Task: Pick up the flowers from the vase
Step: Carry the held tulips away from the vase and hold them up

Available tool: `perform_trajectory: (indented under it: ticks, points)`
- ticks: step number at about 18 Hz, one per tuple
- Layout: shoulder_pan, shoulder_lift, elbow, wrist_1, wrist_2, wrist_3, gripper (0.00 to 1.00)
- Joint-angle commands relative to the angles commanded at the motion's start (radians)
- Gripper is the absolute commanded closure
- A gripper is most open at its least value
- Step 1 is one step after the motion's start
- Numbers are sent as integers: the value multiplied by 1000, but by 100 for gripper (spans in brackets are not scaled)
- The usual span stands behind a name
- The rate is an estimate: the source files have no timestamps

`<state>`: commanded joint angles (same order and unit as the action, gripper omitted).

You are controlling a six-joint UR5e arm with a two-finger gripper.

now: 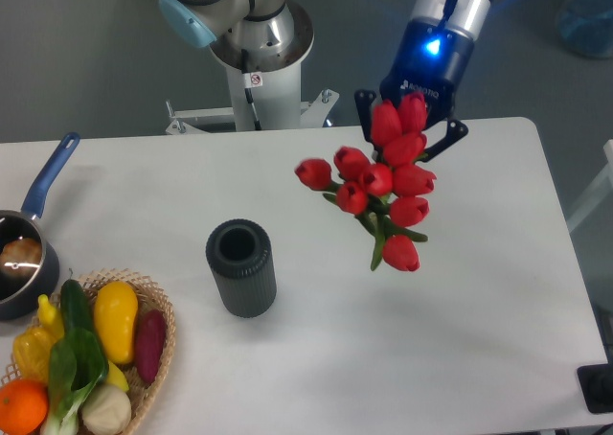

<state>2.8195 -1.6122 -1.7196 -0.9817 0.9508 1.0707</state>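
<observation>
table point(498, 291): nothing under the bunch, so a slip drops it here | vase point(240, 267): empty, upright, well left | flowers point(381, 188): aloft, hanging askew | gripper point(410, 128): clamped on top buds only; you risk them sliding free.

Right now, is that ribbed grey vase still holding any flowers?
Empty. The vase shows only a dark open mouth, while the flowers hang in the pincer to its right, above the table.
</observation>
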Motion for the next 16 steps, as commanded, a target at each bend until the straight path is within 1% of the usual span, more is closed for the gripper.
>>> perform_trajectory:
  ticks: [2, 5, 6, 9, 12, 14, 16]
  points:
    - [-2, -9, -8, -3, 32, 0, 100]
    - [2, -11, -50, -8, 89, -2, 100]
    - [2, -9, -60, -17, 124, -2, 100]
    - [5, -23, -57, -29, 222, 6, 100]
    - [-6, -55, -28, -37, 374, 49, 100]
    - [-21, -69, -14, -51, 436, 67, 100]
    - [-29, -71, -5, -69, 485, 131, 100]
